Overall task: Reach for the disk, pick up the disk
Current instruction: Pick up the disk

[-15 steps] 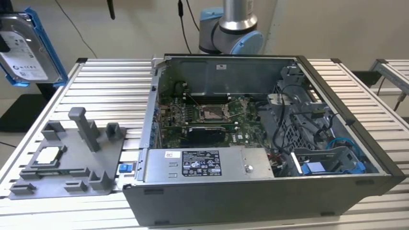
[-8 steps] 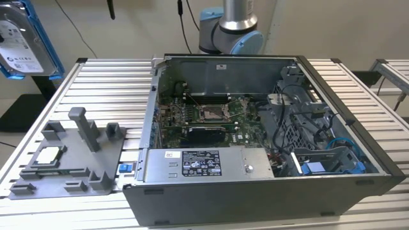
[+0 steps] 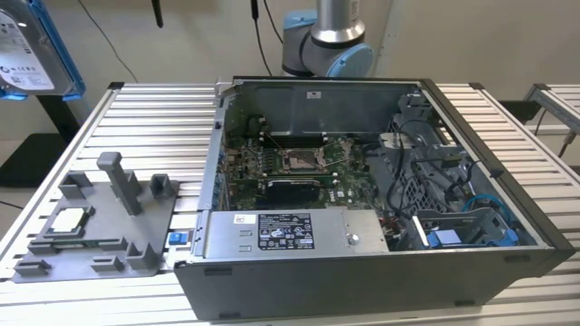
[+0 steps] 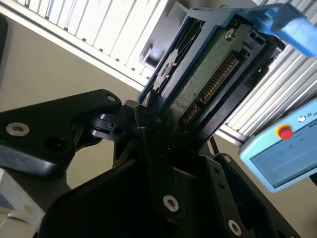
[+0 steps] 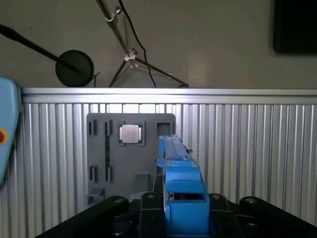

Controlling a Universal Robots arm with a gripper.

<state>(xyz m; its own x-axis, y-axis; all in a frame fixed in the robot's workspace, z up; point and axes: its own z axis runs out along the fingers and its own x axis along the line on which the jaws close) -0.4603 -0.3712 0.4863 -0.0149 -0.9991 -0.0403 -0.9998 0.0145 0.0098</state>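
Noted the disk (image 4: 198,84) gripped edgewise in clenched fingers (image 4: 153,148), well clear above grey fixture (image 5: 106,163) on surface (image 5: 257,148); advisable to squeeze firmly on blue rails (image 5: 184,198), avoiding tilt or slip.

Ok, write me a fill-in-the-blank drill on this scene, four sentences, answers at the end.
1. The gripper is ____ on the disk.
2. The plastic rails framing the disk are coloured ____.
3. The small square chip rests in a ____ holder on the table.
4. In the exterior view, that holder lies to the ____ of the computer case.

Missing words: shut; blue; gray; left.
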